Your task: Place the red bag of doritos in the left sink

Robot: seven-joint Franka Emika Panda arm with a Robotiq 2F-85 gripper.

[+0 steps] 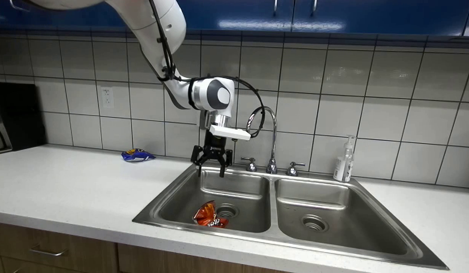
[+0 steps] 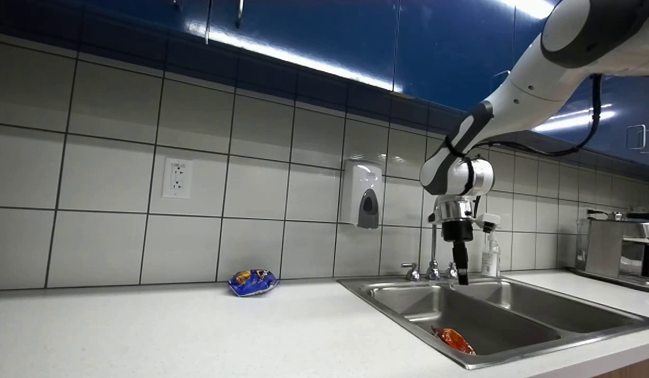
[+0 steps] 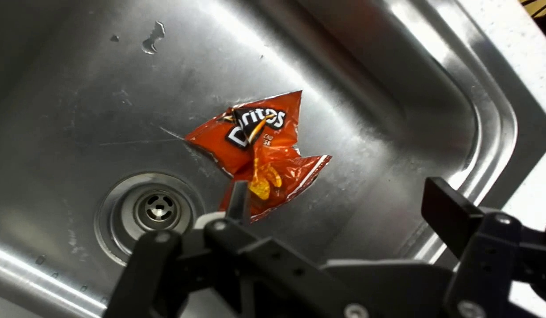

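The gripper (image 1: 211, 172) points down, its two fingers spread well apart, their tips above the left sink (image 1: 251, 212). The red bag of doritos (image 3: 268, 152) lies crumpled and folded on the floor of this sink, below the fingertips and apart from them; in the wrist view one finger hides a little of its edge. Just beside the bag, likewise lower than the tool, is the round drain (image 3: 160, 212). The white arm (image 1: 175, 36) carries the gripper from above.

Near the gripper, towards the tiled wall (image 1: 333, 121), stands the chrome faucet (image 1: 273, 146), a handle (image 1: 251, 165) on either side. Across the divider (image 1: 274, 212) from the basin under the tool is the right basin (image 1: 352, 212), and farther out that way a pump bottle (image 1: 343, 167) stands upright at its back rim. Off on the opposite side of the gripper, well apart from it, a small blue bag (image 1: 137, 155) lies on the white counter (image 1: 86, 182) near the wall. In an exterior view a white dispenser (image 2: 362, 178) hangs on the wall between that bag and the tool. A wall outlet (image 2: 176, 178) sits farther from the tool than the blue bag does. Higher than the gripper, along the wall, run the blue cabinets (image 1: 238, 15).
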